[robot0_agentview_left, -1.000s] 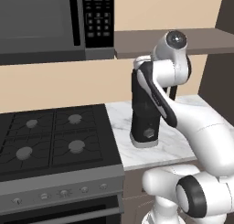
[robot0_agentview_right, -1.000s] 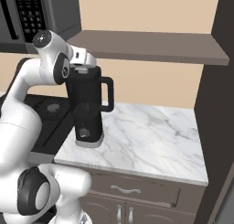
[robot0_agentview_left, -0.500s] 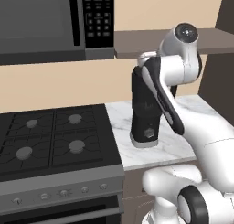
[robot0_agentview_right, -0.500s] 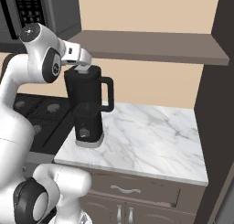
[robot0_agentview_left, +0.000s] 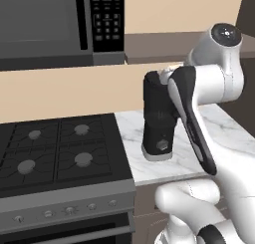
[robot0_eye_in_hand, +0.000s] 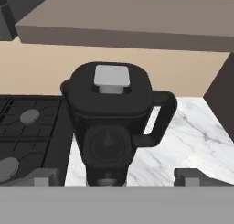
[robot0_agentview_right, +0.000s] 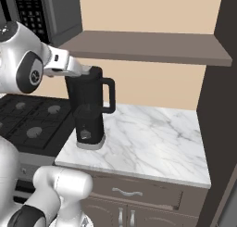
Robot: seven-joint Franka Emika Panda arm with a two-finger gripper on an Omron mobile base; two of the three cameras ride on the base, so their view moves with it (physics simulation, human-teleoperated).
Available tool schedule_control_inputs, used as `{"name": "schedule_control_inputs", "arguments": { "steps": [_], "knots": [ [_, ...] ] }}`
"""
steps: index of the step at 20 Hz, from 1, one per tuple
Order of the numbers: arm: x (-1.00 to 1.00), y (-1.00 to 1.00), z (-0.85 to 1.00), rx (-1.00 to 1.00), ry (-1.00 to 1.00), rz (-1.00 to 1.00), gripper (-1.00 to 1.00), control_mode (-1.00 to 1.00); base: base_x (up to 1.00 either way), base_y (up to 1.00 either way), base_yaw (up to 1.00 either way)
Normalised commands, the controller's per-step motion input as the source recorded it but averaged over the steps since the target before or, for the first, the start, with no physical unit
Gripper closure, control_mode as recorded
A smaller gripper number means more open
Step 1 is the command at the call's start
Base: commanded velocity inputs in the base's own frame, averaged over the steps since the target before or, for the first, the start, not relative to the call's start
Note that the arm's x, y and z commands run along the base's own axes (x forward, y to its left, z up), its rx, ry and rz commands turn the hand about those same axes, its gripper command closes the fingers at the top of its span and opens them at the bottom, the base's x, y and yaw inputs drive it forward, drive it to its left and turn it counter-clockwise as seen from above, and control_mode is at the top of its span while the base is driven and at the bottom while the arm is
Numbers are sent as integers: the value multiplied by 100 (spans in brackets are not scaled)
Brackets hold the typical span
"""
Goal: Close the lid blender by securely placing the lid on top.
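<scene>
Blender (robot0_agentview_right: 90, 110) stands upright on the marble counter (robot0_agentview_right: 152, 142), close to the counter's left edge and just beside the stove (robot0_agentview_left: 55, 153). Looped handle points toward the counter's right side; round knob on the base faces the counter's front edge (grey bottom rim sits flat on the marble).

Lid (robot0_eye_in_hand: 111, 88) is on top of the jar: in the hand view it covers the jar mouth as a black cap with a light grey square block at its centre. It looks level and centred. Whether it is fully seated cannot be told from these views.

Gripper (robot0_eye_in_hand: 116, 176): both finger tips show at the bottom of the hand view, well apart, with nothing between them, so the jaws stand wide and hold nothing. They flank the blender's base in that picture, but the camera looks down at the blender from above and in front, and the tips are not touching the jar or the lid. In the right base view the hand reaches in from the left at the height of the jar's top.

Surroundings: a brown shelf (robot0_agentview_right: 148, 47) runs along the wall above the counter; a black microwave (robot0_agentview_left: 55, 26) hangs over the stove. The rest of the marble, out to the right edge, carries no other objects.
</scene>
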Motion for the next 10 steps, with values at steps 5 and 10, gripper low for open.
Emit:
{"name": "schedule_control_inputs", "arguments": {
  "steps": [5, 10],
  "knots": [
    [-78, 0, 32, 0, 6, -1, -100, -100, 0, 0, 0],
    [-56, 0, 31, 0, 6, -1, -100, -100, 0, 0, 0]
  ]
}}
